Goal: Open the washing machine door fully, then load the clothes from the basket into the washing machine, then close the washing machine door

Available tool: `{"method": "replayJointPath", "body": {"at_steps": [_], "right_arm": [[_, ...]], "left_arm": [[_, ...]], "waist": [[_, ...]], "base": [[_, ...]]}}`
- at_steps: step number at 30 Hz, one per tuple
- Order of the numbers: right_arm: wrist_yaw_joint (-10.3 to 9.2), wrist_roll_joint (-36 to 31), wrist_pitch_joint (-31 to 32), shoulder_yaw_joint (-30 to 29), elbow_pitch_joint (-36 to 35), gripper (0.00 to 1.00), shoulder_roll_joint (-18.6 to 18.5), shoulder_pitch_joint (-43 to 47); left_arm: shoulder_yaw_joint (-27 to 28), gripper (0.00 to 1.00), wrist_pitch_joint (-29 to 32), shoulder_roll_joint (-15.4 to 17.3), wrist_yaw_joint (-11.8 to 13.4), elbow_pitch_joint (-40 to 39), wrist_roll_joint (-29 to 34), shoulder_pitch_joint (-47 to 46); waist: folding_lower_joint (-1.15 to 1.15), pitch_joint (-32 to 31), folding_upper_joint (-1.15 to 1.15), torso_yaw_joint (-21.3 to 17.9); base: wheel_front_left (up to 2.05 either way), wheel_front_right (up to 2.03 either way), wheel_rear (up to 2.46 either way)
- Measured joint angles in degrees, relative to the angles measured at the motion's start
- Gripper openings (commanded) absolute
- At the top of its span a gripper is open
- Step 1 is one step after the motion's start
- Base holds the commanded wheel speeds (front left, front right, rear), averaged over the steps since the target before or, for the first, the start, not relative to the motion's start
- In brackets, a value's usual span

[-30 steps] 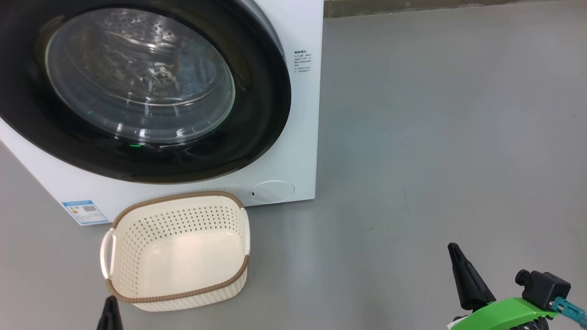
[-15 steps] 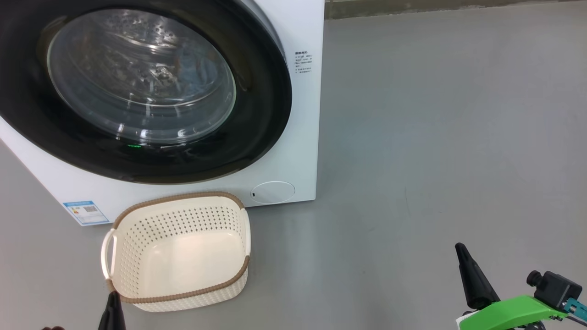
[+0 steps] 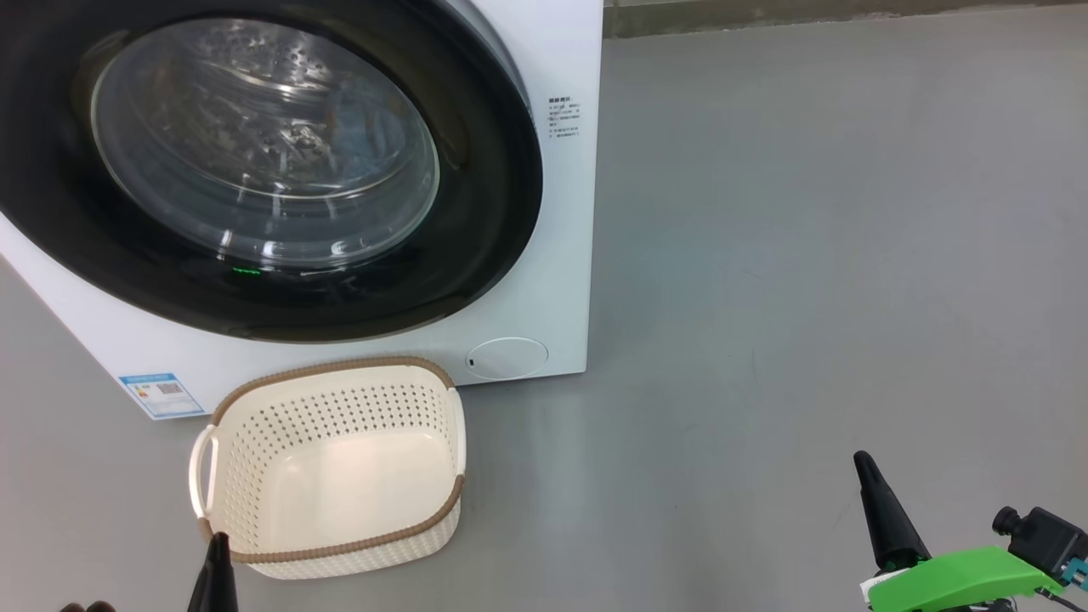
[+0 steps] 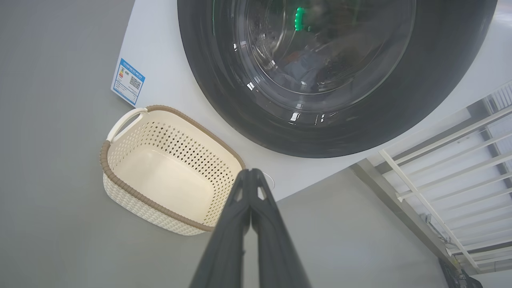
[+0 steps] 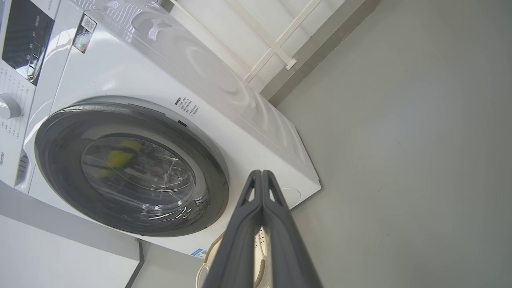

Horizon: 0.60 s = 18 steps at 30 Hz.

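Observation:
The white washing machine (image 3: 557, 255) fills the upper left of the head view. Its black-rimmed washing machine door (image 3: 489, 212) lies shut against the front. Behind the glass a bluish shape, the clothes (image 4: 304, 68), shows dimly in the drum. The cream basket (image 3: 331, 367) stands on the floor below the door, with nothing inside it. My left gripper (image 3: 218, 544) is shut, its tip just off the basket's near left corner. The left wrist view shows its fingers (image 4: 250, 176) pressed together. My right gripper (image 3: 865, 472) is shut too, high over bare floor far right of the basket, its fingers (image 5: 261, 176) touching.
Grey floor (image 3: 807, 255) stretches wide to the right of the machine. A blue label sticker (image 3: 160, 393) and a round white cover (image 3: 507, 357) sit low on the machine's front. A white railing (image 4: 440, 160) stands by the wall beside the machine.
My right gripper has drifted a little to the right. The left fingertip has crept slightly up and right beside the basket. Door and basket stay put.

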Motion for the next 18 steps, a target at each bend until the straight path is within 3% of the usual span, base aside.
{"method": "replayJointPath", "body": {"at_steps": [18], "right_arm": [[-0.01, 11.21, 3.08, -1.83, 0.27, 0.00, 0.56, -0.27]], "left_arm": [[0.07, 0.00, 3.14, 0.13, -0.99, 1.09, -12.54, -1.40]], "waist": [[0.00, -0.23, 0.00, 0.15]], "base": [[0.00, 0.00, 0.00]]}}
